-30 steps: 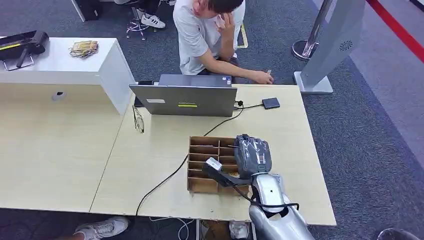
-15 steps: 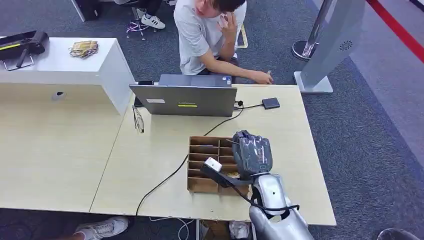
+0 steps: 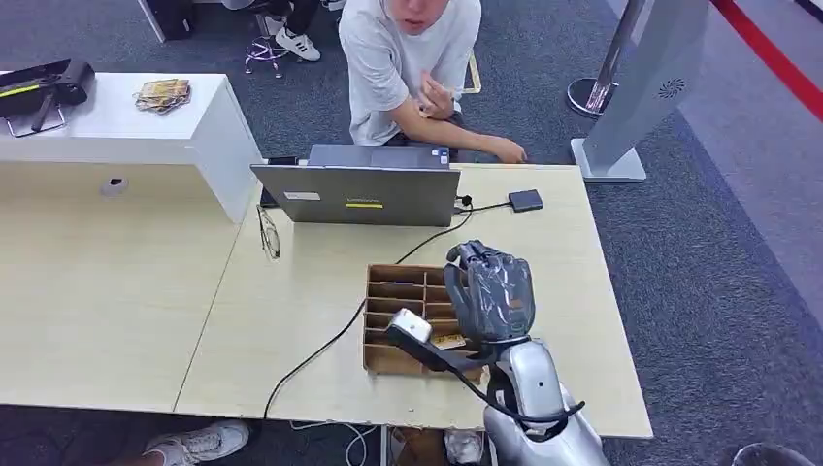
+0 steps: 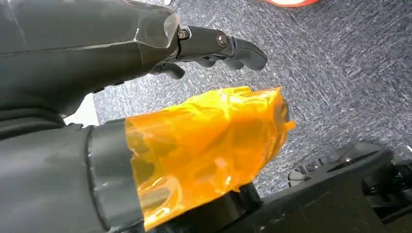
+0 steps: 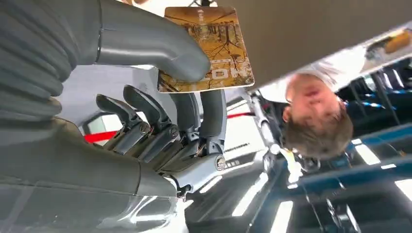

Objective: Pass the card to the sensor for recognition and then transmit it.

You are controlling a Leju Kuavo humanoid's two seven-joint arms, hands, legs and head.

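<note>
My right hand point(image 3: 490, 291) hovers over the right side of the wooden divided card box point(image 3: 403, 316) on the table. In the right wrist view this hand point(image 5: 145, 121) pinches a brown card with a tree picture point(image 5: 209, 48) between its thumb and fingers. In the head view the hand's back hides the card. The sensor point(image 3: 525, 200), a small dark square pad, lies near the table's far edge, wired to the grey laptop point(image 3: 359, 194). My left hand point(image 4: 145, 97) hangs above the carpet with nothing in it, its thumb wrapped in orange film.
A person point(image 3: 408, 58) sits behind the laptop with one hand just beyond the table's far edge, near the sensor. Glasses point(image 3: 268, 231) lie left of the laptop. A black cable point(image 3: 330, 340) runs across the table past the box. A white counter point(image 3: 126, 116) stands at the left.
My right hand has risen and shifted slightly toward the far side of the box. The person has lowered a hand from the head to chest height.
</note>
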